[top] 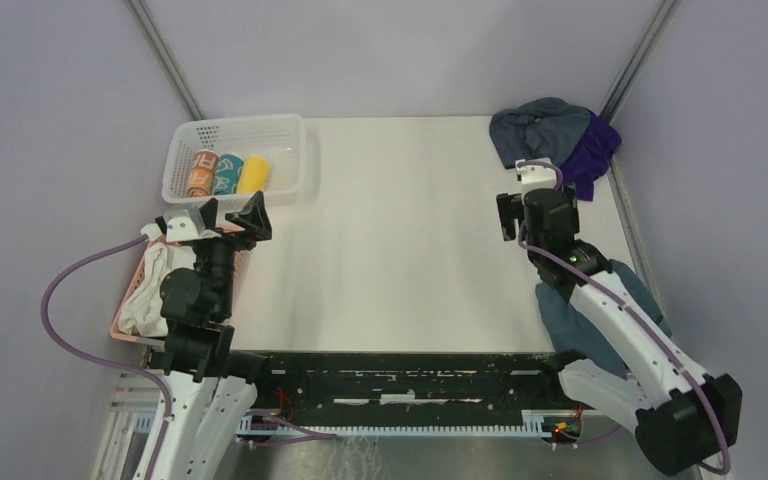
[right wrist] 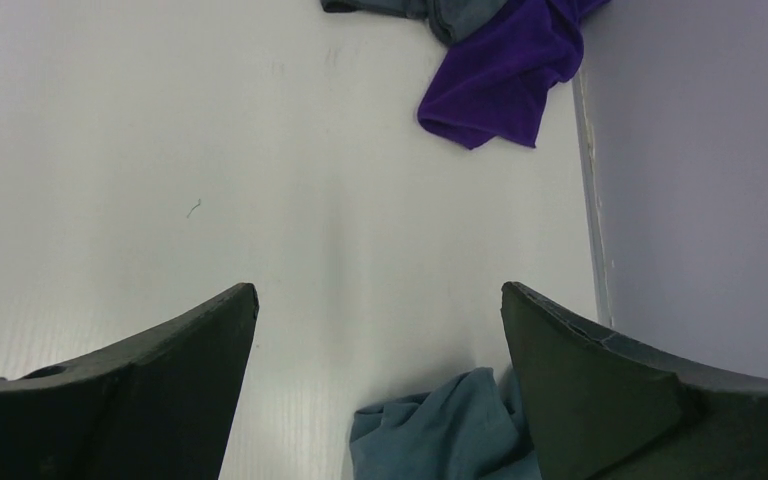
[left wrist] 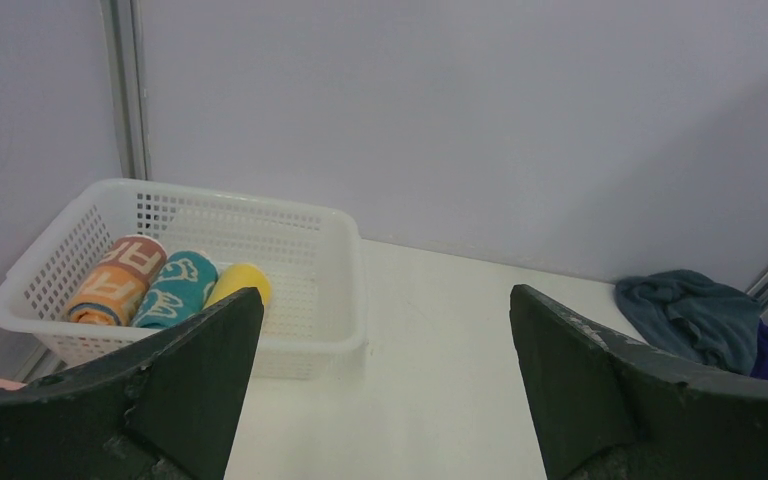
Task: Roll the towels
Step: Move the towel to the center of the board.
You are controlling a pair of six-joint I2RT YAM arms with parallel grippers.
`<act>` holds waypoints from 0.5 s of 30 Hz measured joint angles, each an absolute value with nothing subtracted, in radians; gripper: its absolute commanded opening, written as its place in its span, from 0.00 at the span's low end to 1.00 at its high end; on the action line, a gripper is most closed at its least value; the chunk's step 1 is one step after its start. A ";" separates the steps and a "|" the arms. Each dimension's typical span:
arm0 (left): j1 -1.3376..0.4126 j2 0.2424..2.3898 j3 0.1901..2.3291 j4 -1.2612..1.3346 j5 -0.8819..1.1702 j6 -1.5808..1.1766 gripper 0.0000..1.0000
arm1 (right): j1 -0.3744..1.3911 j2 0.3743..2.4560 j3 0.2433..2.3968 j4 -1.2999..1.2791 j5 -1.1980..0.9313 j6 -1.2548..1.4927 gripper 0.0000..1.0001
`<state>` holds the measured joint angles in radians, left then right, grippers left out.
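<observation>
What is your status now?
Left end effector open, empty. Right end effector open, empty. Grey towel, purple towel crumpled, far right corner, unrolled. Nothing blocks them.

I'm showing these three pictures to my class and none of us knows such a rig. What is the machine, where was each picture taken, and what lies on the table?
Two robot arms stand at a white table. One picture looks down from above; the other two come from a camera on each wrist. The left gripper and right gripper are open, holding nothing. A grey towel and a purple towel lie crumpled in the far right corner. A white basket at far left holds three rolled towels.
</observation>
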<state>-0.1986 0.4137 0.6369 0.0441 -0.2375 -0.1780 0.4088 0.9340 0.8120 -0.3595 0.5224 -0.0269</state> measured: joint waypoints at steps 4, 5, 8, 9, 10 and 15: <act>-0.199 0.410 0.627 0.044 -0.239 -0.178 0.99 | 0.308 1.106 0.849 -0.292 0.503 0.034 1.00; -0.199 0.408 0.625 0.044 -0.239 -0.178 0.99 | 0.286 1.136 0.855 -0.277 0.498 0.047 1.00; -0.206 0.404 0.616 0.044 -0.246 -0.178 0.99 | 0.193 1.264 0.898 -0.224 0.466 0.104 1.00; -0.210 0.404 0.615 0.044 -0.249 -0.178 0.99 | 0.163 1.304 0.910 -0.201 0.454 0.121 1.00; -0.213 0.405 0.615 0.044 -0.252 -0.178 0.99 | 0.138 1.337 0.917 -0.181 0.443 0.136 1.00; -0.226 0.421 0.615 0.049 -0.254 -0.178 0.99 | 0.025 1.505 0.972 -0.114 0.396 0.200 1.00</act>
<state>-0.2260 0.4210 0.6147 0.0486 -0.2539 -0.1780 0.0250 1.5055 0.9722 -0.1143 0.3958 0.1997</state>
